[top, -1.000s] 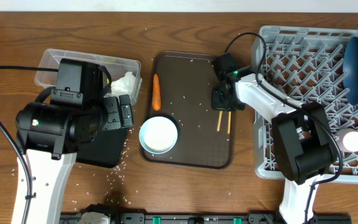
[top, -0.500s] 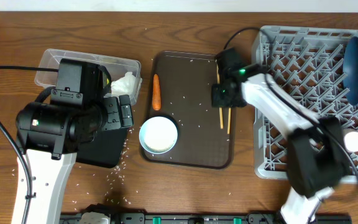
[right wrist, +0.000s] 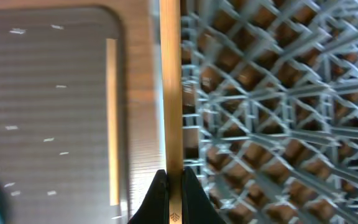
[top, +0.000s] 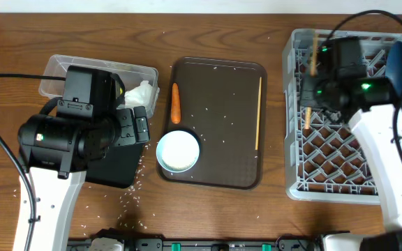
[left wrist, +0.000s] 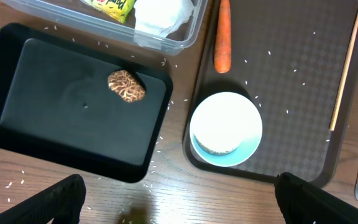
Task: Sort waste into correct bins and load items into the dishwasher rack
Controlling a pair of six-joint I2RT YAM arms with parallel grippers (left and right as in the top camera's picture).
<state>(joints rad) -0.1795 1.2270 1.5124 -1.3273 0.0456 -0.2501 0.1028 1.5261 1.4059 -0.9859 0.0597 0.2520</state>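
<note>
Three downward views; shared tray (top: 222, 90), seemingly

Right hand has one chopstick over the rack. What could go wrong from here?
The chopstick in the right hand is thin, and the rack floor is an open lattice; released flat, it may slip through a gap. The other chopstick lies flat close to the brown tray rim, which could make it awkward to pinch.

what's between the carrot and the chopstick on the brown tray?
Only bare brown tray with scattered rice grains, clear in the left wrist view.
</note>
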